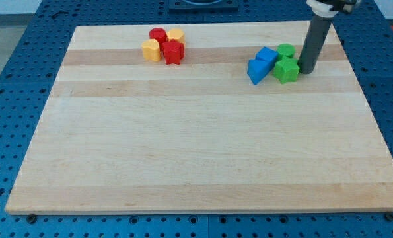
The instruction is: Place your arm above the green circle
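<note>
No gripper was fitted, so my tip [308,71] held nothing, resting on the surface [196,152] just right of the green circle [286,50] at far right, not moving.

Green circle [286,50] half hidden behind green block [286,69]; rod's top cropped
</note>
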Robot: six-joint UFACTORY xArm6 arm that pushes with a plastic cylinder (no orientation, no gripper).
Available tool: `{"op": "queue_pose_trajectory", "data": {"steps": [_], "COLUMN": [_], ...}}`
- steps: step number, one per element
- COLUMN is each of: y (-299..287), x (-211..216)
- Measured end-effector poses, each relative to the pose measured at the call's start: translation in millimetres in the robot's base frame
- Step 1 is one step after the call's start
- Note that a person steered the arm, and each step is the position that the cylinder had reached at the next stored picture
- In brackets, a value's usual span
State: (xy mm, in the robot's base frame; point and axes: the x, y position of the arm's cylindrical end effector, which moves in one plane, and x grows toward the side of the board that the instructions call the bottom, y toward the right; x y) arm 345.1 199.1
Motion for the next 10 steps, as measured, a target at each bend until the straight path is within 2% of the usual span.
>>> {"op": "queue_pose_trajectory", "data": {"steps": [2,3,4,5,6,10], "y": [2,45,65,-5,-99,-135], "x": [1,-19,-72,-110,-125,-129]}}
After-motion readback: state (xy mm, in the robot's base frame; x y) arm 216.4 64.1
